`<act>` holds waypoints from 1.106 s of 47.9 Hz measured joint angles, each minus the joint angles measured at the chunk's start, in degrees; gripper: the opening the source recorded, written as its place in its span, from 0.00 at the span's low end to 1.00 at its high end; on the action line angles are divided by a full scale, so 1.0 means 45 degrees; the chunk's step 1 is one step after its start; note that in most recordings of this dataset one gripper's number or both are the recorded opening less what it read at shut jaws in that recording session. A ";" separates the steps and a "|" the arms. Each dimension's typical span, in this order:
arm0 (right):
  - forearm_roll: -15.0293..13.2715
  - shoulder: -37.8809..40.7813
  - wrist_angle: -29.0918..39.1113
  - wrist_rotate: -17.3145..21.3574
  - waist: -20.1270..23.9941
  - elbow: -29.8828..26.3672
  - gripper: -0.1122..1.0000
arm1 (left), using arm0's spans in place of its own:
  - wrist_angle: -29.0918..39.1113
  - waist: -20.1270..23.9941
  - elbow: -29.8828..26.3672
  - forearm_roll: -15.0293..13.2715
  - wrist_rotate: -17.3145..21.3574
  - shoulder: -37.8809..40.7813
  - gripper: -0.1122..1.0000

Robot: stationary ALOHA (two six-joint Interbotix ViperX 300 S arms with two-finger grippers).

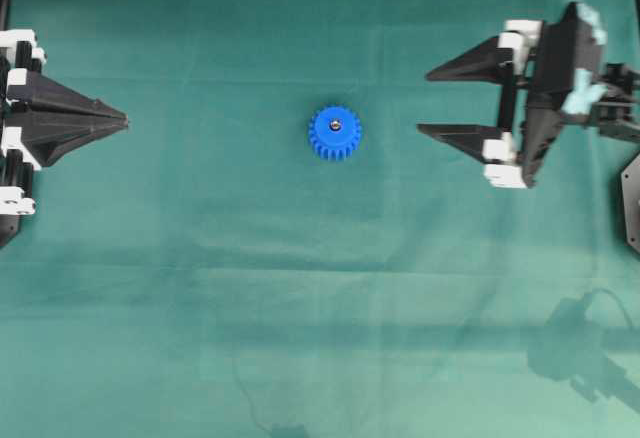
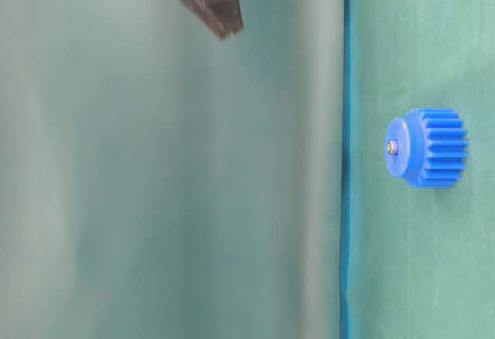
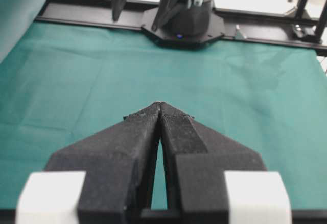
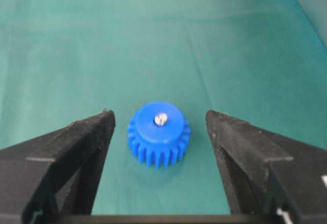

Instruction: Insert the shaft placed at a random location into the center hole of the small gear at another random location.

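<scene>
Shaft (image 4: 161, 118) is sitting upright in the center hole of the small gear (image 1: 335, 133) mid-cloth — insertion looks done. Right gripper (image 1: 424, 103), nearer, is standing wide open and empty, gear ahead of its tips; left gripper (image 1: 124, 118) is pinched closed — well apart.

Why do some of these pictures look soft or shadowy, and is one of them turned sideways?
Table-level view: yes, turned sideways, the small gear sticking out from the cloth, a blurred dark finger tip at top. Overhead view: even light, faint arm shadows low on the green cloth. Left wrist view: bright glare beyond the cloth's far edge. Right wrist view: gear fairly sharp, near fingers soft.
</scene>
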 measured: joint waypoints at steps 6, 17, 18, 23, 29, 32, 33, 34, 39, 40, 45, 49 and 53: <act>-0.0020 -0.1191 0.0684 0.0020 0.0020 0.0547 0.88 | 0.0000 0.0000 0.0020 0.0000 0.0000 -0.0020 0.10; 0.0000 -0.2832 0.1563 0.0020 0.0020 0.1309 0.88 | 0.0176 0.0000 0.0020 0.0000 0.0000 -0.0020 0.10; -0.0020 -0.3008 0.1641 0.0020 0.0020 0.1367 0.88 | 0.0176 0.0000 0.0020 0.0000 0.0000 -0.0020 0.10; 0.0000 -0.3457 0.1875 0.0020 0.0020 0.1621 0.88 | 0.0176 0.0020 0.0020 0.0000 0.0000 -0.0020 0.10; 0.0000 -0.3652 0.1973 0.0020 0.0020 0.1816 0.88 | 0.0176 0.0000 0.0020 0.0000 0.0000 -0.0020 0.10; 0.0000 -0.3672 0.1992 0.0020 0.0020 0.1855 0.88 | 0.0176 0.0000 0.0020 0.0000 0.0000 -0.0020 0.10; 0.0000 -0.3672 0.1992 0.0020 0.0020 0.1875 0.88 | 0.0176 0.0000 0.0039 0.0000 0.0000 -0.0020 0.10; 0.0000 -0.3672 0.2012 0.0020 0.0020 0.1875 0.88 | 0.0176 0.0000 0.0020 0.0000 0.0000 -0.0020 0.10; 0.0000 -0.3652 0.2051 0.0020 0.0020 0.1875 0.88 | 0.0195 0.0000 0.0020 0.0000 0.0000 -0.0020 0.10; 0.0000 -0.3672 0.2051 0.0020 0.0020 0.1875 0.88 | 0.0195 0.0000 0.0020 0.0000 0.0000 -0.0020 0.10; 0.0000 -0.3633 0.2070 0.0020 0.0020 0.1875 0.88 | 0.0195 0.0000 0.0020 0.0000 0.0000 -0.0020 0.10; 0.0000 -0.3633 0.2070 0.0020 0.0020 0.1875 0.88 | 0.0195 0.0000 0.0020 0.0000 0.0000 -0.0020 0.10; 0.0000 -0.3633 0.2070 0.0000 0.0020 0.1875 0.88 | 0.0195 0.0000 0.0020 0.0000 0.0000 -0.0020 0.10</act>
